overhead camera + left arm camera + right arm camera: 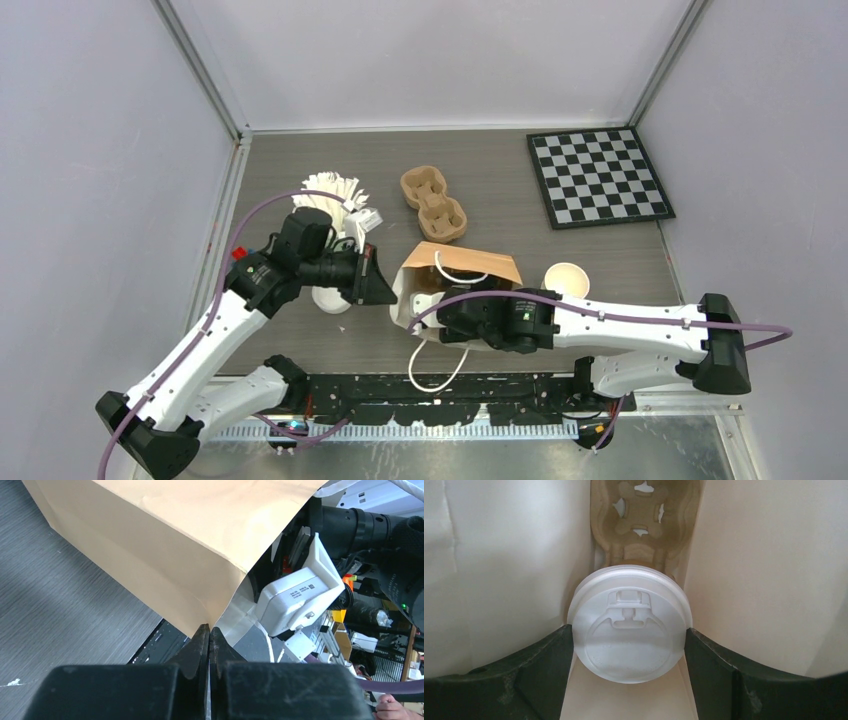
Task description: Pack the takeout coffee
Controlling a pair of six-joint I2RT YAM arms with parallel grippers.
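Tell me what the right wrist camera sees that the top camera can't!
Only the right wrist camera: the inside of the bag, where the right gripper has its fingers on both sides of the lidded coffee cup, with a cardboard cup tray behind it.
Only the top camera: the left gripper pinching the bag's edge, a checkerboard, an open cup and a second tray on the table.
Both: the bag, seen from outside up top.
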